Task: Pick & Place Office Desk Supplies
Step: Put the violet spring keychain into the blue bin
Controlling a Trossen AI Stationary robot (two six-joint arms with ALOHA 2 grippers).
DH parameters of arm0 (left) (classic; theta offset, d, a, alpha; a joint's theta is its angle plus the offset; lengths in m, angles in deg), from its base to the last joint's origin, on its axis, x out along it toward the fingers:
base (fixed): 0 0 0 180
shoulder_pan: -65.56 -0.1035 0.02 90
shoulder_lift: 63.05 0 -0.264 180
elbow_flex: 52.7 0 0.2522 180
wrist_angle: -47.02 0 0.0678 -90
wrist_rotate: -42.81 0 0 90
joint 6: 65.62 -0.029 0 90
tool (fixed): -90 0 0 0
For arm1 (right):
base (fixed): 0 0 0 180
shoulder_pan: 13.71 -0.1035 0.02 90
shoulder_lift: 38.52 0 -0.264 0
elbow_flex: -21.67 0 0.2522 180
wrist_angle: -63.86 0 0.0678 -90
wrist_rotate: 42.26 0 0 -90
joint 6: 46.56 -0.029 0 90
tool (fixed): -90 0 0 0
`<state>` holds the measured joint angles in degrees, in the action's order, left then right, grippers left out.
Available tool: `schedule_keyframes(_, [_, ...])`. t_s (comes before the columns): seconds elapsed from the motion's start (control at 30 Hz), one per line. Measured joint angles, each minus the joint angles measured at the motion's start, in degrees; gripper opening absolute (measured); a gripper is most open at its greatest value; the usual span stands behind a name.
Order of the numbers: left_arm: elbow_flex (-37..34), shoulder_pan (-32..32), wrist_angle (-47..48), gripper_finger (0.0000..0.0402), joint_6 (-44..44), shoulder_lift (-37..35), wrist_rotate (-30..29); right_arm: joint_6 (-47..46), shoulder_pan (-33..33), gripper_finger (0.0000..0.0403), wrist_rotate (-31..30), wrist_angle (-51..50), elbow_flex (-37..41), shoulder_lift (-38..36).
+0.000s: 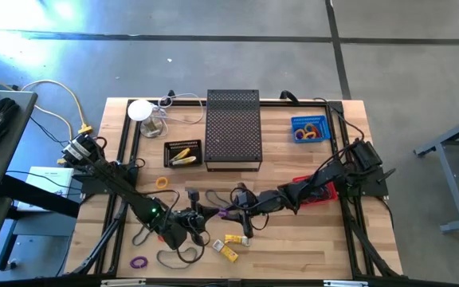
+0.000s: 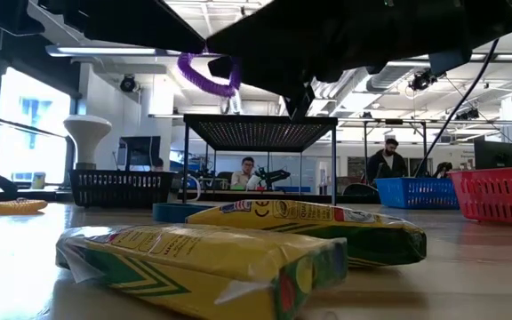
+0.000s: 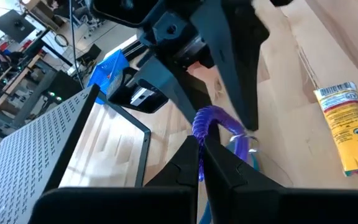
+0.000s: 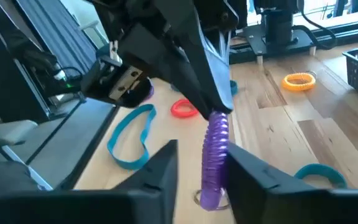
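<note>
A purple coiled band [image 4: 216,152] hangs in the air over the near middle of the table, seen in the high view as the band [image 1: 223,213] and in the low view as a loop [image 2: 207,76]. My left gripper [image 3: 201,155], coming from the left, is shut on it. My right gripper [image 4: 204,171], coming from the right, is open, and its two fingers stand on either side of the band's hanging part. Two yellow crayon packs [image 1: 228,245] lie flat on the table just nearer than the grippers. My left gripper pinches one end of the purple loop [image 3: 201,129] between its two fingertips. The fingers come roughly level from the table's left. The band is lifted clear of the table and hangs beyond the tips. My right gripper has one finger [image 4: 244,168] close against the band; whether it touches, I cannot tell.
A black mesh riser [image 1: 233,127] stands at the far middle, with a black basket [image 1: 183,153] to its left, a blue basket [image 1: 309,127] to its right and a red basket [image 1: 317,191] under my right arm. Loose bands lie around: purple [image 1: 138,261], yellow [image 1: 162,182], teal [image 4: 132,137], red [image 4: 184,109].
</note>
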<state>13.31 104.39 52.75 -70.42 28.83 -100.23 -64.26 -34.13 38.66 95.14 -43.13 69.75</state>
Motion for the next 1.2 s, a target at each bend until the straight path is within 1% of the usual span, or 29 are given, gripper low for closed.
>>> schedule_keyframes(0.1, [0.0, -0.1, -0.2, 0.0001, -2.1, 0.0, 0.0, 0.1, -0.1, 0.0038, -0.2, -1.9, 0.0, 0.0])
schedule_keyframes(0.13, [0.0, -0.2, -0.2, 0.0002, -2.9, 0.0, 0.0, 0.4, -0.2, 0.0022, -0.6, -2.3, 0.0, 0.0])
schedule_keyframes(0.17, [0.0, -0.2, -0.4, 0.0005, -3.4, 0.0, 0.0, 0.9, -0.5, 0.0016, -1.2, -2.6, 0.0, 0.0])
schedule_keyframes(0.3, [0.0, -0.5, -1.3, 0.0029, -3.8, 0.0, 0.7, 1.1, -1.4, 0.0009, -2.0, -3.7, 0.0, 0.0])
schedule_keyframes(0.4, [0.0, -0.5, -1.3, 0.0059, -3.8, 0.0, 2.1, 1.3, -2.1, 0.0007, -2.9, -4.4, 0.0, -0.1])
schedule_keyframes(0.5, [0.0, -0.5, -1.8, 0.0093, -4.0, -0.1, 2.5, 1.2, -2.7, 0.0006, -3.4, -7.7, 0.0, -0.4])
schedule_keyframes(0.6, [0.0, -0.6, -3.3, 0.0126, -6.8, -0.1, 2.4, -0.2, -3.7, 0.0005, -6.3, -15.6, -0.1, -1.7])
schedule_keyframes(0.67, [0.1, -0.9, -3.5, 0.0141, -9.2, -0.1, 2.1, -3.0, -4.3, 0.0005, -10.1, -23.4, -0.4, -3.2])
schedule_keyframes(0.77, [0.1, -0.9, -3.7, 0.0153, -10.2, -0.1, 1.8, -7.1, -5.6, 0.0005, -17.5, -38.4, -2.2, -6.5])
schedule_keyframes(0.87, [0.1, -0.6, -3.4, 0.0156, -8.2, -0.1, 1.8, -11.5, -7.3, 0.0004, -27.2, -52.9, -5.0, -11.0])
schedule_keyframes(0.93, [0.1, 0.1, -3.2, 0.0156, -4.4, -0.1, 0.5, -16.3, -8.2, 0.0004, -33.2, -62.5, -6.6, -13.9])
schedule_keyframes(0.97, [0.1, 0.5, -2.8, 0.0156, -2.3, -0.1, 0.0, -19.8, -8.5, 0.0004, -36.5, -68.7, -7.4, -15.3])
schedule_keyframes(1.03, [0.1, 0.9, -0.8, 0.0155, -0.9, -0.5, 1.5, -28.7, -8.5, 0.0004, -42.1, -79.3, -8.5, -18.4])
schedule_keyframes(1.1, [0.1, 0.5, 0.9, 0.0155, -0.3, -1.0, 4.3, -38.7, -7.8, 0.0004, -44.8, -90.2, -8.6, -21.2])
schedule_keyframes(1.2, [0.0, -0.8, 5.2, 0.0155, 1.4, -2.5, 8.0, -53.2, -6.0, 0.0004, -45.7, -104.7, -7.8, -23.7])
